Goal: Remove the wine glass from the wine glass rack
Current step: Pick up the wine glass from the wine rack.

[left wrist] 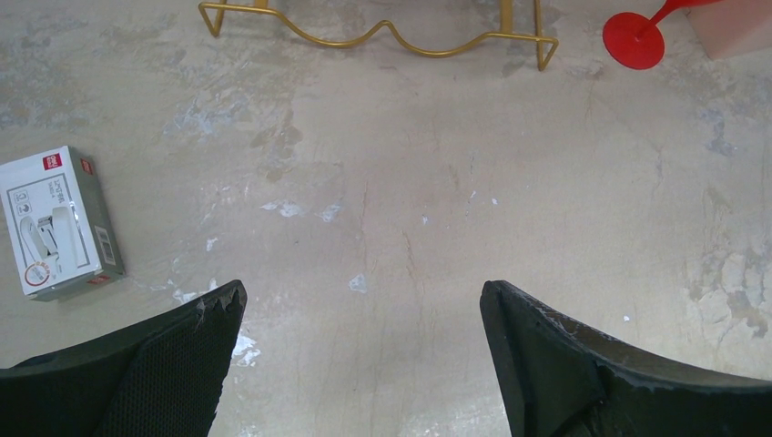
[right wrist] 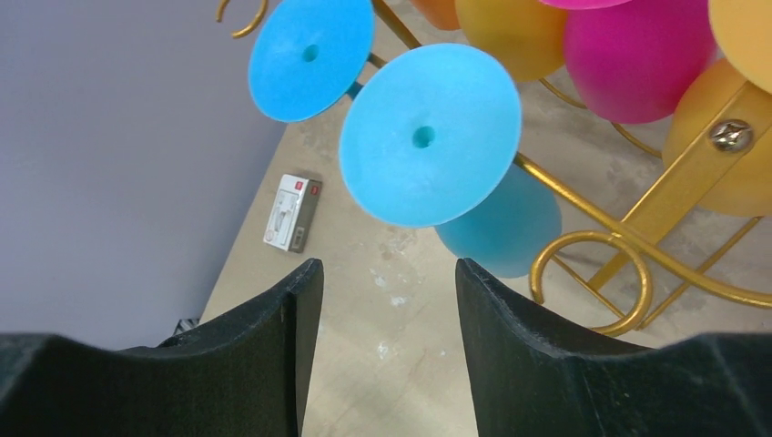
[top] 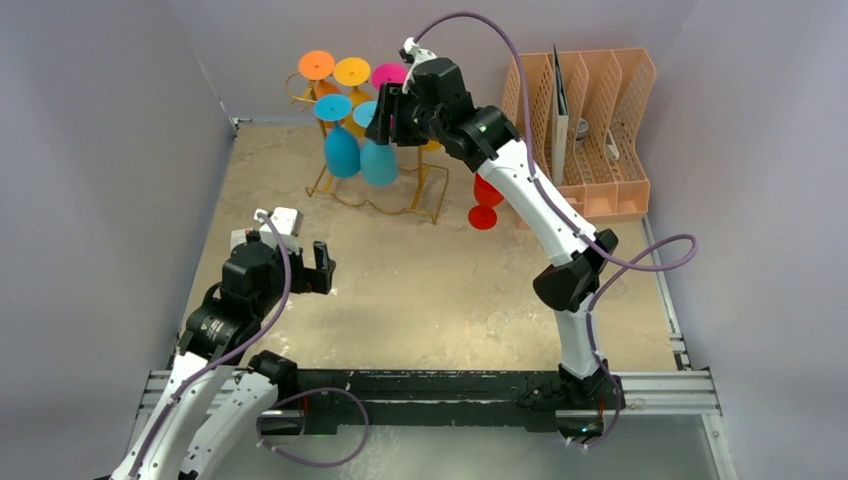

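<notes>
Lilac walls [top: 110,150] are closing in a beige, mottled table [top: 450,290], and all the action is happening at the far end. The gold wine glass rack [top: 410,205] is standing there on its wire base, and coloured glasses are hanging from it upside down, feet up: an orange glass [top: 316,65], a yellow glass [top: 351,71] and a magenta glass [top: 388,74] along the back, a darker blue glass [top: 342,152] and the light-blue wine glass [top: 378,162] in front.

The right gripper [top: 390,115] is hovering high beside the rack, right at the light-blue glass's foot. From the right wrist, that round foot [right wrist: 428,135] is sitting just beyond the right gripper [right wrist: 387,269], roughly in line with the gap. The jaws are standing partly apart with only bare table showing between them, gripping nothing, and the glass is hanging in its gold hook.

Down at the near left, the left gripper [top: 322,268] is hanging over the table, its jaws spread wide and holding nothing [left wrist: 362,296]. A small white box [left wrist: 56,223] is lying off to its left.

Over on the right, a red glass [top: 485,200] is standing on the table close to the peach file organiser [top: 600,130], apart from the rack.
</notes>
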Available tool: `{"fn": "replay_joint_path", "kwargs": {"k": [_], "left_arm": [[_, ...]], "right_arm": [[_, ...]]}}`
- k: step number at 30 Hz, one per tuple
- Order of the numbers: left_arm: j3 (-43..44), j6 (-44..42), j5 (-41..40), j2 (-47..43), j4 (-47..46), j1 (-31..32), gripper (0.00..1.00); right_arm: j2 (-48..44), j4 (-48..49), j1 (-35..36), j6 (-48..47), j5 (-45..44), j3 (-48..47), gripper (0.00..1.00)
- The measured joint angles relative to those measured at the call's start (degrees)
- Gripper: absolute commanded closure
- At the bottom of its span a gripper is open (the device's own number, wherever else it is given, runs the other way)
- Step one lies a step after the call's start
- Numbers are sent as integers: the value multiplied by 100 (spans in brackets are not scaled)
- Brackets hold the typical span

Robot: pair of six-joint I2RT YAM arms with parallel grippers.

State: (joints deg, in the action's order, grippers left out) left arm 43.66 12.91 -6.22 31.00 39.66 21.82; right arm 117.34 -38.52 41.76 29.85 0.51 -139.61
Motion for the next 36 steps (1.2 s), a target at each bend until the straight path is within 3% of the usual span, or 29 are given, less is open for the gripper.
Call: {"fn": "replay_joint_path", "kwargs": {"k": [14,36], "left_arm": [[0,0,0,2,39,0,1],[0,0,2,66,39,0,1]], "right_arm": [[146,103,-267,146,57,-94,44],[-103,455,-295,529,831,184,44]]}}
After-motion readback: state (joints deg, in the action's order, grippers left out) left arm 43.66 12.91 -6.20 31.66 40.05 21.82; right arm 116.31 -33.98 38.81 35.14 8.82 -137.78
